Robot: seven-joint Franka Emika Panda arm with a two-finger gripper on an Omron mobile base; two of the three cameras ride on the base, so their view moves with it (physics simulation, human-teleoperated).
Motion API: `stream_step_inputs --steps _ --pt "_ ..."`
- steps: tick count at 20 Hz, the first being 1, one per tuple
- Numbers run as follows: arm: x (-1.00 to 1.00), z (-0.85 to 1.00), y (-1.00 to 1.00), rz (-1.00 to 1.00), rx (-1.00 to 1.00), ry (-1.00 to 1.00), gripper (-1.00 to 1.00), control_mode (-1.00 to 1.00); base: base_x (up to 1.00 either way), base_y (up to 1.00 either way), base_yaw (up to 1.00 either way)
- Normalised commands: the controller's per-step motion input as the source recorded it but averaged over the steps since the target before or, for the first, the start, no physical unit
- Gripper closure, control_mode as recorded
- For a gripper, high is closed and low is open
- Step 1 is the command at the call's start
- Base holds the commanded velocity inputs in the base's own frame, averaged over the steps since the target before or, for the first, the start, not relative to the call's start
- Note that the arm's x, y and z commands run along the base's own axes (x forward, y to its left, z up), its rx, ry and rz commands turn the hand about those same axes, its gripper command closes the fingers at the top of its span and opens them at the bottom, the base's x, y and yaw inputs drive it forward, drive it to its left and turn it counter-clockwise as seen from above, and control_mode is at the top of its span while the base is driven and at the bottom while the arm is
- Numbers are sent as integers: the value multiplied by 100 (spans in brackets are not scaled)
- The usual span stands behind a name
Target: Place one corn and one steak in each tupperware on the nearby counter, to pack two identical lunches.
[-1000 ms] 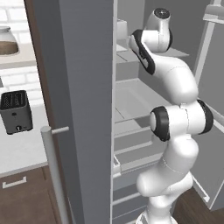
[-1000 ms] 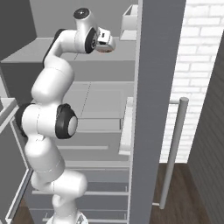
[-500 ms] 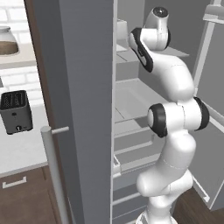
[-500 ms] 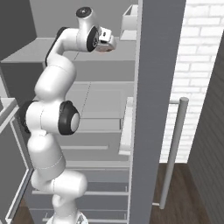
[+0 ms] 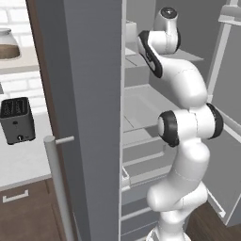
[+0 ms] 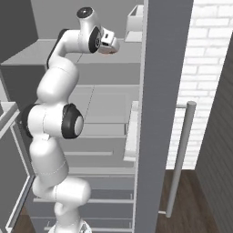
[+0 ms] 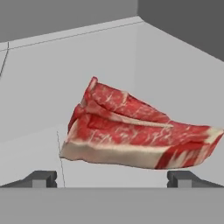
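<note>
The gripper [image 7: 111, 178] is held wide apart just before the marbled steak [image 7: 135, 133] on a grey fridge shelf [image 7: 39, 100]

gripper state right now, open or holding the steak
Gripper: open, holding nothing; the steak lies just ahead of the spread fingertips.

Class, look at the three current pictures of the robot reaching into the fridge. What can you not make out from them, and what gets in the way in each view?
- Whether the fingertips touch the steak: hand view, the depth between them is unclear.
- The steak in the right base view: the hand covers all but a reddish sliver.
- The gripper in the left base view: the arm's upper joint hides it.
- The toaster's surroundings: left base view, the fridge door blocks the counter beyond.
</note>
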Motion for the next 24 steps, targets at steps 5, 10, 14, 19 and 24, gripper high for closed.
stream_step_inputs --steps 5,10,14,19,24 --pt "8 3 19 -10 3 0 -100 -100 0 0 0" --pt "18 0 22 -1 0 0 -100 -100 0 0 0" --pt "32 0 -9 0 0 0 -100 -100 0 0 0" --pt "24 0 -3 0 0 0 -100 -100 0 0 0" --pt "0 -2 -20 -1 0 1 -100 -100 0 0 0"
